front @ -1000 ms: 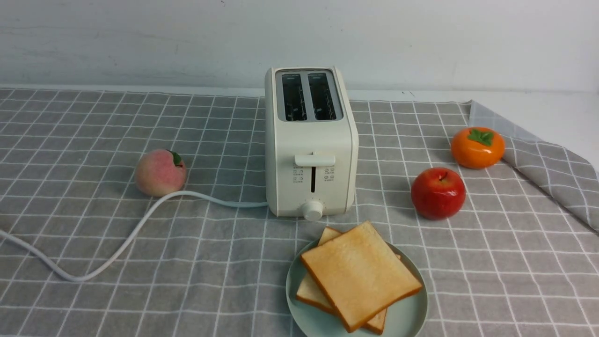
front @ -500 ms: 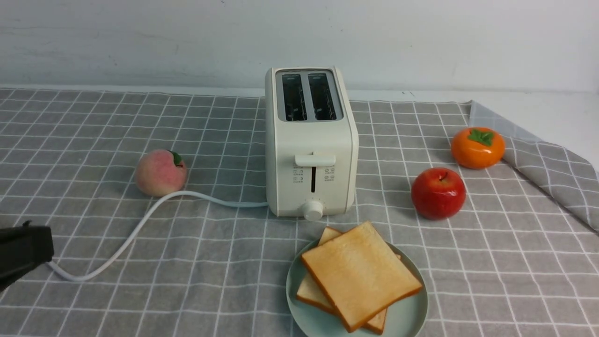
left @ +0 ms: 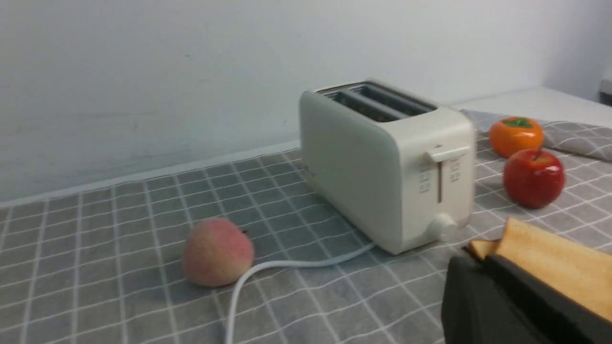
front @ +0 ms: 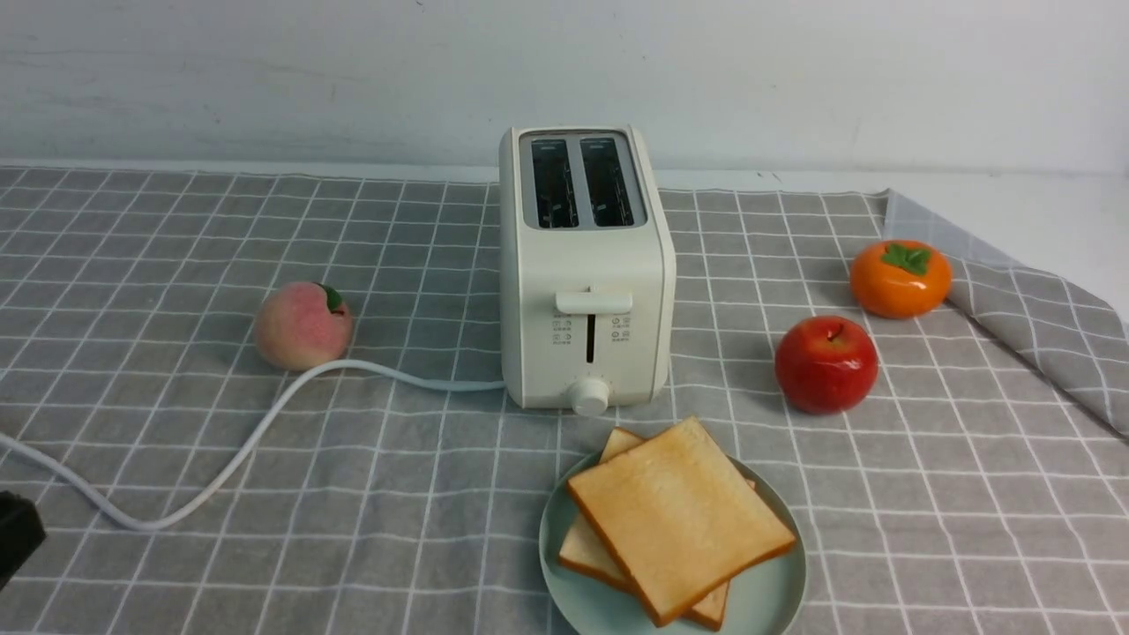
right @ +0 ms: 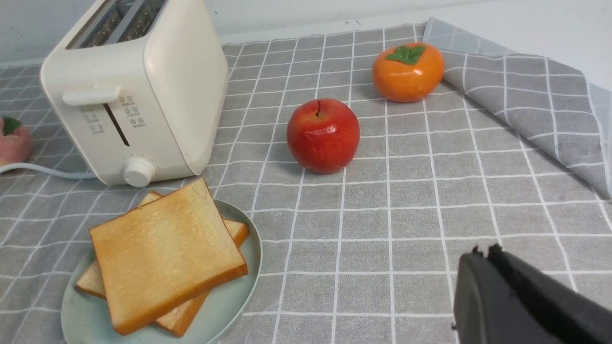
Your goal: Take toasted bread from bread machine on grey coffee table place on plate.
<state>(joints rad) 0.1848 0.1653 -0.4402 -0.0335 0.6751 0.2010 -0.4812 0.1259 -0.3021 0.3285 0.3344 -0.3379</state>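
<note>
Two slices of toasted bread [front: 675, 520] lie stacked on the plate [front: 767, 600], just in front of the bread machine [front: 586, 282]. Both of its top slots are dark, with no bread in them. All of this stands on the grey coffee table [front: 926, 529]. A black corner of my left gripper [front: 16, 532] shows at the left edge of the front view. In the left wrist view the left gripper [left: 480, 258] is shut and holds nothing, with the toasted bread [left: 554, 267] behind it. My right gripper [right: 485, 251] is shut and holds nothing, right of the plate [right: 239, 296].
A peach [front: 302, 324] sits left of the bread machine, touching its white cord [front: 247, 445], which runs off to the left edge. A red apple [front: 826, 363] and an orange persimmon [front: 900, 278] stand on the right. The cloth is folded over [front: 1032, 326] at the far right.
My left gripper came into the front view at the left edge, then drew back down and left, so only a corner shows. The toast, plate and bread machine have not moved.
</note>
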